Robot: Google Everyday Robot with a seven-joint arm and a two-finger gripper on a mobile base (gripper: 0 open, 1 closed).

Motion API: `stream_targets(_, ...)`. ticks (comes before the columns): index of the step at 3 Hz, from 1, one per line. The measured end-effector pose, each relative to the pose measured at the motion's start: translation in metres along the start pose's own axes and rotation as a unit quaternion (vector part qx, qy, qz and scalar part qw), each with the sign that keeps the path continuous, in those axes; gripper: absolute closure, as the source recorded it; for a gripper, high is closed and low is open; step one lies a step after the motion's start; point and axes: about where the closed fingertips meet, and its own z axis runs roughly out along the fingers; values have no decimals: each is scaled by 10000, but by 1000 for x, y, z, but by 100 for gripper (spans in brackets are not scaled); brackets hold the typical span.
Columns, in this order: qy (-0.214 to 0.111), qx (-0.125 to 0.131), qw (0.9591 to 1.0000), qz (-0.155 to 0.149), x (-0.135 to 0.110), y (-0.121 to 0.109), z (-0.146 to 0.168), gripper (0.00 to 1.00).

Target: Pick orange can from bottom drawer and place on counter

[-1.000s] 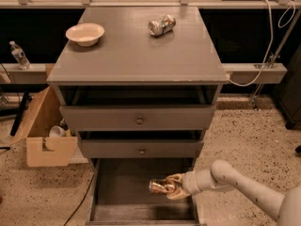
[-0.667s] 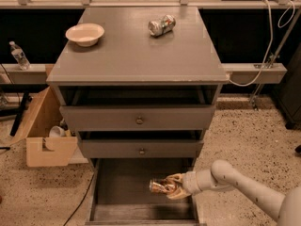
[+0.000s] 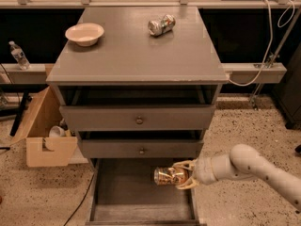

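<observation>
The gripper [image 3: 182, 175] is clamped on the orange can [image 3: 167, 175]. One pale finger lies across the top of the can's near end and the other under it, so the can lies on its side and sticks out leftward from the fingertips. Taking it by the end this way looks deliberate. The can lay sideways in the bottom drawer [image 3: 134, 194], and a reach from the open right side met its end first. The can sits over the right part of the drawer floor, just below the front of the drawer above. It is already well clear of the floor. The arm [image 3: 244, 166] comes in low from the right, its forearm sloping down and leftward, with the wrist roughly level and just past the drawer's right wall. The two upper drawers [image 3: 138, 121] are directly above the gripper and hang over the back of the open one. The lift is already under way, going nearly straight up. The counter [image 3: 136, 60] is high above the gripper, with a silver can [image 3: 161, 24] up and slightly left of it and a bowl [image 3: 84, 33] far up to the left. The broad bare middle seems the natural place to set the can down.
</observation>
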Motion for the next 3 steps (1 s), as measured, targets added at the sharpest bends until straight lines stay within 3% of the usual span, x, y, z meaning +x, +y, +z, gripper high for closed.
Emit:
stream_targets(1, 98, 53, 9988, -468, -58, -20, -52, 100)
stream_targets(3, 246, 105, 9977, -627, -80, -31, -77, 100)
